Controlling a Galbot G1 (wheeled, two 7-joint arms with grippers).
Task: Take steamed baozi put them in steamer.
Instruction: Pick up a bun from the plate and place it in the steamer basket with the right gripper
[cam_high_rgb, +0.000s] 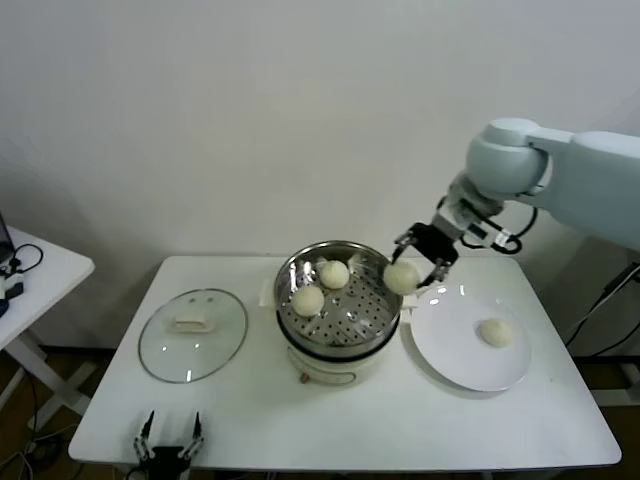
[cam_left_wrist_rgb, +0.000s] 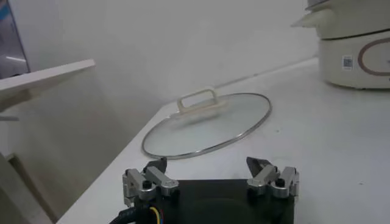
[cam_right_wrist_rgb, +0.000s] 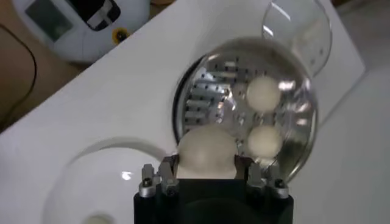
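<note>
My right gripper (cam_high_rgb: 412, 270) is shut on a cream-white baozi (cam_high_rgb: 401, 277) and holds it in the air above the right rim of the shiny steel steamer (cam_high_rgb: 370, 328). The wrist view shows that baozi (cam_right_wrist_rgb: 206, 151) between the fingers, over the steamer's edge (cam_right_wrist_rgb: 183, 100). Two baozi (cam_high_rgb: 333, 273) (cam_high_rgb: 308, 299) lie on the perforated bottom; they also show in the right wrist view (cam_right_wrist_rgb: 263, 91) (cam_right_wrist_rgb: 265, 140). One baozi (cam_high_rgb: 495, 333) lies on the white plate (cam_high_rgb: 450, 345). My left gripper (cam_high_rgb: 171, 433) is open and empty, parked at the table's front left edge.
The glass lid (cam_high_rgb: 193, 334) with a cream handle lies flat left of the steamer, ahead of the left gripper (cam_left_wrist_rgb: 210, 172) in its wrist view (cam_left_wrist_rgb: 207, 122). The pot's cream base (cam_left_wrist_rgb: 359, 58) stands beyond it. A small side table (cam_high_rgb: 35, 275) stands at far left.
</note>
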